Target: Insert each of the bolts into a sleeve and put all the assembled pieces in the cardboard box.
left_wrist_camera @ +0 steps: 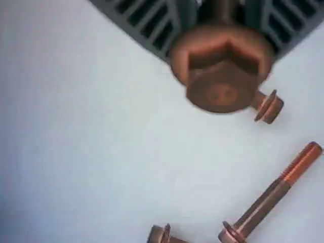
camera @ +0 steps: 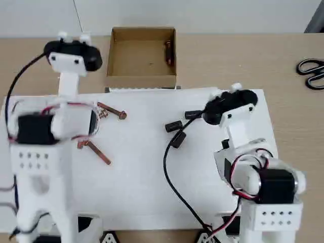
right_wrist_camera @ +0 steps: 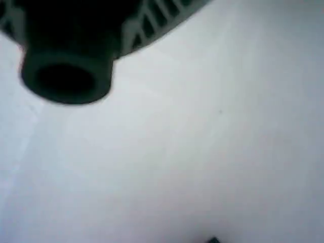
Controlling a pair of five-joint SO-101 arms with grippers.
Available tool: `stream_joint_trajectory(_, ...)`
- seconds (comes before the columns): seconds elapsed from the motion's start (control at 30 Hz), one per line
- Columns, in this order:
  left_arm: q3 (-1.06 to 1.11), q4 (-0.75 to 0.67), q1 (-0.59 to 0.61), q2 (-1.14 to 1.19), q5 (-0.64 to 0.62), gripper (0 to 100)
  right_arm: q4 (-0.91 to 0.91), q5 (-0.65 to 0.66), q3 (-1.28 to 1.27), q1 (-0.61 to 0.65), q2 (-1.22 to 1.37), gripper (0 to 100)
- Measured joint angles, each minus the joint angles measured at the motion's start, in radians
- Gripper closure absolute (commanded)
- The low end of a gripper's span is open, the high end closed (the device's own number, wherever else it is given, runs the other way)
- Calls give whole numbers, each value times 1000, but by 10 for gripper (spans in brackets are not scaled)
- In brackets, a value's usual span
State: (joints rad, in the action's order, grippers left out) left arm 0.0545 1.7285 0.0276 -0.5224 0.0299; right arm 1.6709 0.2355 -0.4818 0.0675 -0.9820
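- The bench (camera: 228, 55) is carrying everything. A white sheet (camera: 126, 187) is lying on it under my two arms.
- The cardboard box (camera: 136, 61) is sitting at the far edge of the sheet, between my arms. One finished piece (camera: 169, 52) is lying inside it, by the wall on my right arm's side. So I am thinking one piece is done and the others are waiting.
- The scissors (camera: 310, 72) are lying on the bare bench, well apart from the job.
- My left fingers (left_wrist_camera: 136, 23) are squeezing a bolt (left_wrist_camera: 223, 76). It is coppery brown. Its six-sided head is sitting on a round collar, and the head is pointing at my wrist camera.
- My right fingers (right_wrist_camera: 157, 15) are gripping a sleeve (right_wrist_camera: 66, 76). It is a short black tube, and its open hole is facing my wrist camera.
- I am thinking the step now is pushing this bolt into this sleeve. They are not joined yet, and my arms are staying on their own sides of the sheet.
- The loose bolts (camera: 114, 112) are lying on the sheet near my left arm. They are long and thin.
- The loose sleeves (camera: 173, 125) are lying near the middle of the sheet, closer to my right arm. A black cable (camera: 164, 162) is running just beside them.
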Motion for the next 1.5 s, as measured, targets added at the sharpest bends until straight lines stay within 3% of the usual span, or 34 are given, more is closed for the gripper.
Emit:
stream_joint_trajectory(0.23,440,-222,0,-365,0,995,-138,-210,-132,37,-6,996)
stream_joint_trajectory(0.47,876,-479,0,-749,-14,995,-298,-331,-273,184,-6,996)
stream_joint_trajectory(0.83,1306,-605,0,-1263,-301,995,-611,-350,-470,394,-6,996)
stream_joint_trajectory(1.07,1373,-640,2,-1277,-430,995,-833,-350,-612,496,-6,996)
stream_joint_trajectory(1.37,1619,-950,2,-1283,-474,995,-1185,-336,-830,621,-5,996)
stream_joint_trajectory(1.5,1631,-1034,-32,-1283,-575,995,-1335,-288,-916,658,-5,996)
